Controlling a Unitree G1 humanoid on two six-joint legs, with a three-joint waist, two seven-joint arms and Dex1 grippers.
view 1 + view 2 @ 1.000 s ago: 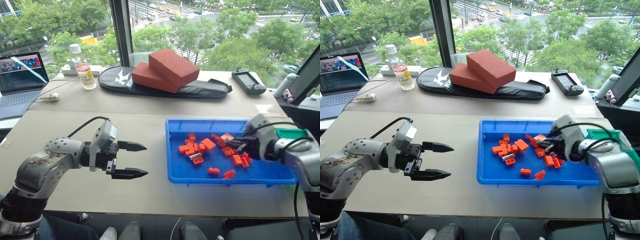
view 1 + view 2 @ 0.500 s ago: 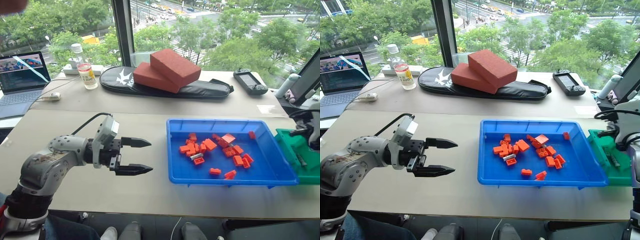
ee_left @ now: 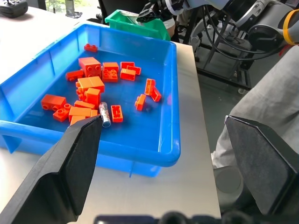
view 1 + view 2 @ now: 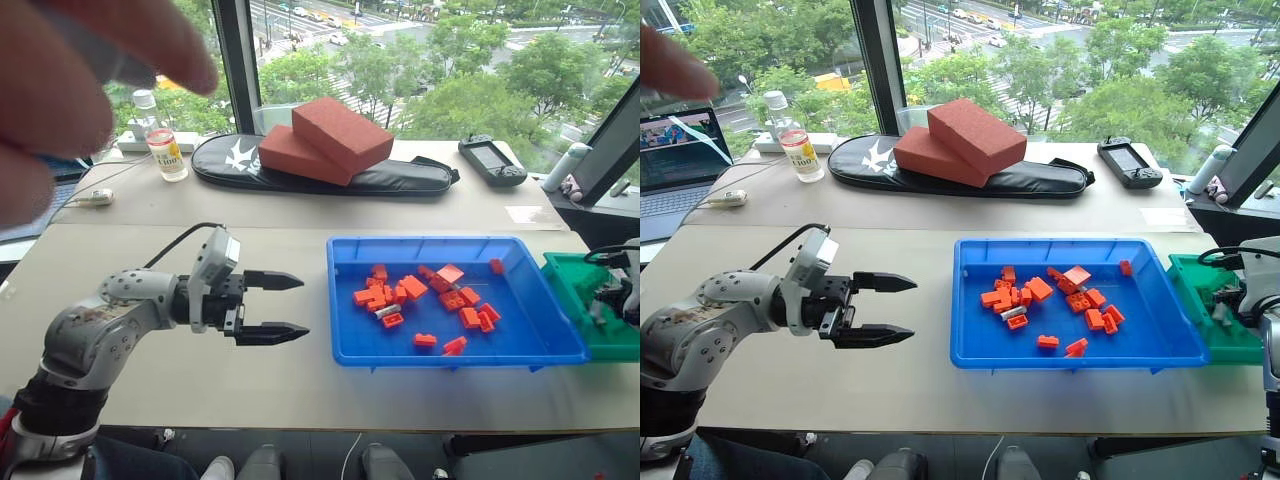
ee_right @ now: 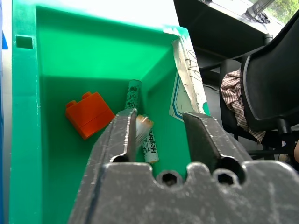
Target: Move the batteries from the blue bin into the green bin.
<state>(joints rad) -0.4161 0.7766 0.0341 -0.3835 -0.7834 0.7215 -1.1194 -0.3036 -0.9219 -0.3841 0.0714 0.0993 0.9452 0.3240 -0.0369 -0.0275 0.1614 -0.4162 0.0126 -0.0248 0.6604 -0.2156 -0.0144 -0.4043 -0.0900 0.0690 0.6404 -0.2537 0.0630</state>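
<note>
One battery (image 4: pixel 387 312) lies among orange blocks in the blue bin (image 4: pixel 430 241); the left wrist view shows this battery (image 3: pixel 104 114) too. The green bin (image 4: pixel 1196 296) stands just right of the blue bin. My right gripper (image 5: pixel 162 115) hangs open over the inside of the green bin (image 5: pixel 70 56). Two batteries (image 5: pixel 150 142) lie below it on the bin's floor, one close by a finger, beside an orange block (image 5: pixel 88 114). My left gripper (image 4: pixel 302 305) is open and empty above the table, left of the blue bin, pointing at it.
Two red bricks (image 4: pixel 330 135) lie on a black bag at the back. A bottle (image 4: pixel 165 145), a laptop and a handheld controller (image 4: pixel 492 160) stand along the far side. A person's hand (image 4: pixel 70 90) shows close up at the upper left.
My right gripper went from the blue bin's right part to over the green bin and opened. A person's hand came into view at the upper left. My left gripper stayed put.
</note>
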